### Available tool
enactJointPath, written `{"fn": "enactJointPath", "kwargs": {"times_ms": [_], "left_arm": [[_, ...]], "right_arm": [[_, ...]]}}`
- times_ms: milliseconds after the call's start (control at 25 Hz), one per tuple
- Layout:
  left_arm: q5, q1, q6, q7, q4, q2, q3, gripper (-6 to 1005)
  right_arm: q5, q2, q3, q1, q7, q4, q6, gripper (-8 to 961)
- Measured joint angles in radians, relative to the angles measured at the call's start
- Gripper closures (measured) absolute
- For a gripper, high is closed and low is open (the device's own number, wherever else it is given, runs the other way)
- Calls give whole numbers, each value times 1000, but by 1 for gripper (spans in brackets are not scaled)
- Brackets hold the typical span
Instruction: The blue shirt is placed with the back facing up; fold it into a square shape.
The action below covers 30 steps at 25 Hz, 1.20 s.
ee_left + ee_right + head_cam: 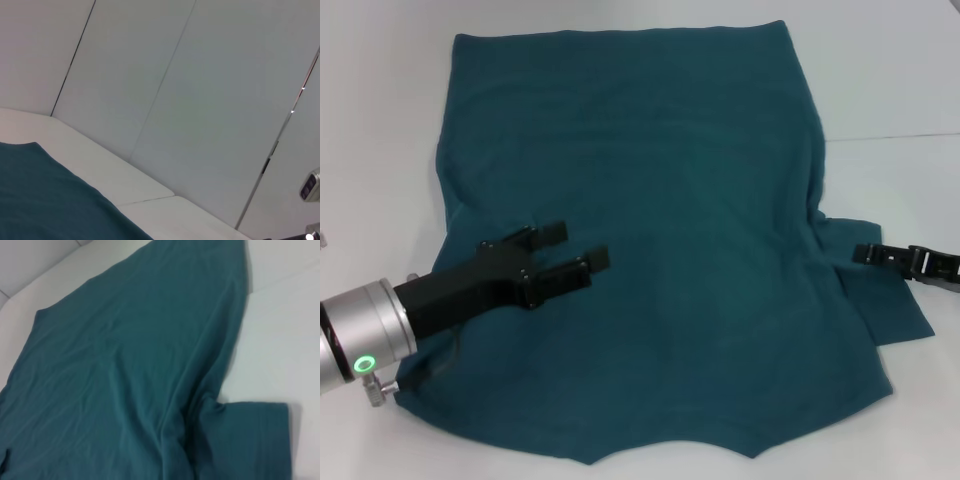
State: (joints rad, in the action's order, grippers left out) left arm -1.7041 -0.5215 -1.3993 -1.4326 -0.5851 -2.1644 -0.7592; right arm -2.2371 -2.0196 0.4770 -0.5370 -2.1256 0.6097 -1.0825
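left end effector [578, 252] is seen over the near left part of the blue shirt [660, 230], fingers spread, nothing pinched. the shirt is laid flat on the white counter [900, 90], extending ahead and to the right of it. right end effector [865, 253] is held at the right sleeve edge; finger state cannot be told.

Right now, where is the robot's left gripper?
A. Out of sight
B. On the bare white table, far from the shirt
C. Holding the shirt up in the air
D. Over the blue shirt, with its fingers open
D: in the head view the left gripper reaches over the left side of the blue shirt, its two black fingers apart and nothing between them, while the shirt lies flat on the table.
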Motion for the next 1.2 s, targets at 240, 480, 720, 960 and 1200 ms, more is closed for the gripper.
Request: {"fn": "enactJointPath", "kwargs": {"times_ms": [240, 480, 720, 960, 1200], "left_arm": [[0, -2, 7, 0, -1, 0, 0, 112], [0, -1, 9, 0, 0, 0, 3, 112], [0, 2, 10, 0, 0, 0, 7, 112], [0, 2, 10, 0, -3, 0, 8, 112], [0, 1, 12, 0, -4, 0, 8, 112]], "right_arm": [[3, -2, -2, -11, 8, -28, 34, 56], [46, -8, -10, -13, 5, -42, 42, 101], [128, -12, -10, -7, 50, -74, 65, 328], [145, -13, -11, -6, 59, -80, 66, 463], [172, -16, -11, -5, 72, -87, 87, 627]]}}
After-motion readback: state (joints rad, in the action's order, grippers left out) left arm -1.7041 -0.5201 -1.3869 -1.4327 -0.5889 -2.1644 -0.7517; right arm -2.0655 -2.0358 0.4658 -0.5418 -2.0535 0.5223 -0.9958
